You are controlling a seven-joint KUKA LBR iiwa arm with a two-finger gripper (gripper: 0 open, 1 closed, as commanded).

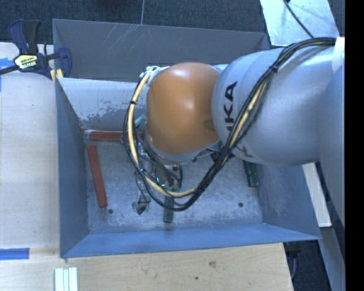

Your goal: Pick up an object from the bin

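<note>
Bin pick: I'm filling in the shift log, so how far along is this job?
Done: the arm is down inside the bin, its gripper near the floor's middle. In hand: nothing shows as held; the orange cover hides the grasp. Left: gripping and lifting something out; the red-brown stick at left and green piece at right lie on the floor.
</note>
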